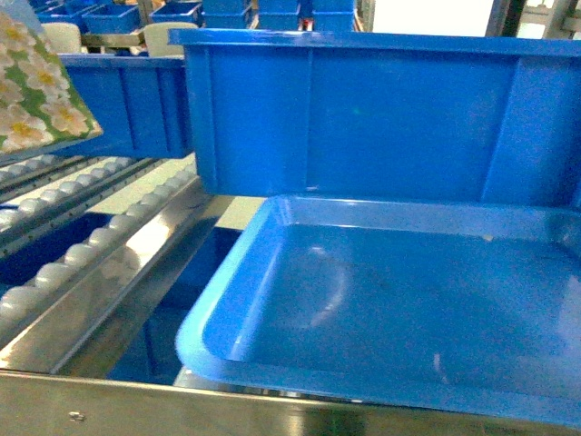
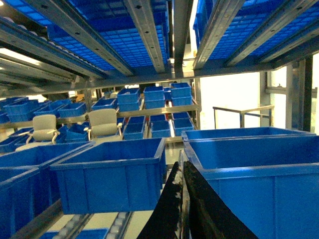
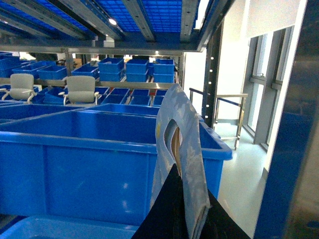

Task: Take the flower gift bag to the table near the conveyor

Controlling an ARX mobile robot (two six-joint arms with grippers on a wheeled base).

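The green paper gift bag printed with white flowers (image 1: 36,86) hangs above the steel conveyor of white rollers (image 1: 82,245). The left gripper (image 2: 182,209) has its dark fingers pressed together, nothing visible between them. The right gripper (image 3: 192,219) is clamped on a pale blue-grey bag handle (image 3: 182,149) rising above its fingers, before a blue plastic bin (image 3: 89,164).

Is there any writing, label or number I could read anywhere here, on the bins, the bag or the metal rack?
None that can be read.
Flowered bag: only a flower print, no words.
Blue bins and blue tray: plain, no labels showing.
Roller rack: bare metal and white rollers, no markings.
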